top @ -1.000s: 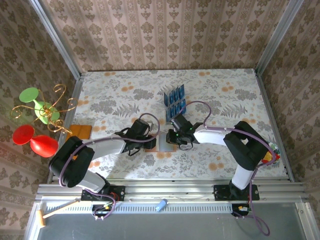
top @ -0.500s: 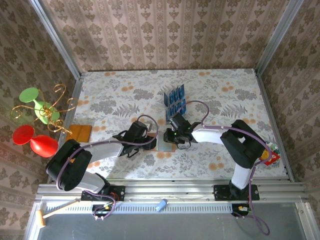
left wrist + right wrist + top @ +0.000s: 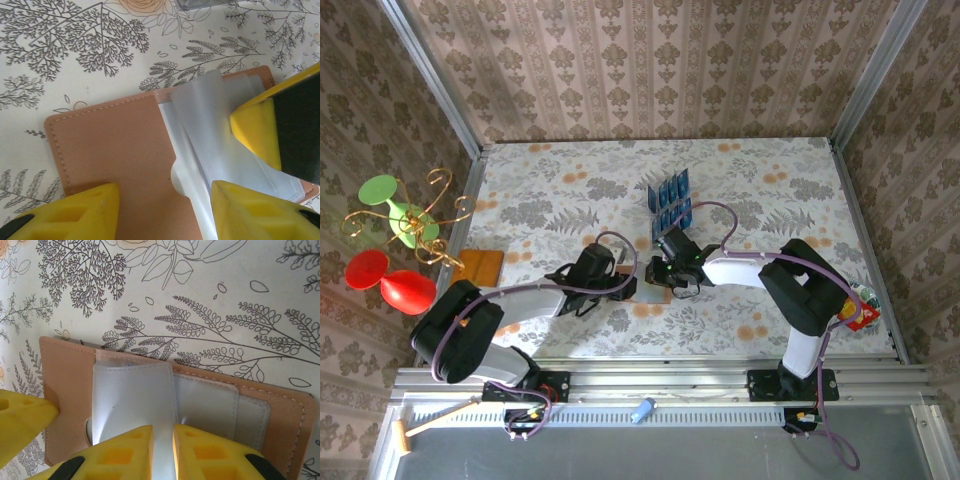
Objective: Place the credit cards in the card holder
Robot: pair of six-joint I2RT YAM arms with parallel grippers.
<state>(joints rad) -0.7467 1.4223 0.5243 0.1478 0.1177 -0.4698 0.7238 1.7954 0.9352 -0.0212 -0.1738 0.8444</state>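
The tan card holder (image 3: 642, 291) lies open on the flowered table between my two grippers. In the left wrist view its tan flap (image 3: 115, 145) lies flat and grey translucent sleeves (image 3: 210, 115) fan up from it. My left gripper (image 3: 162, 202) hovers open just above the flap, one finger on each side. My right gripper (image 3: 163, 450) is shut on one raised sleeve (image 3: 135, 395) of the card holder (image 3: 65, 370). The blue credit cards (image 3: 670, 200) stand in a clear rack farther back, apart from both grippers.
An orange-brown square (image 3: 480, 265) lies at the table's left edge. A gold stand with green and red pieces (image 3: 395, 240) is beyond that edge. A small blue object (image 3: 642, 408) rests on the front rail.
My left gripper's jaws have spread apart and it has shifted slightly back to the left. My right gripper has edged left, still pinching the sleeve.
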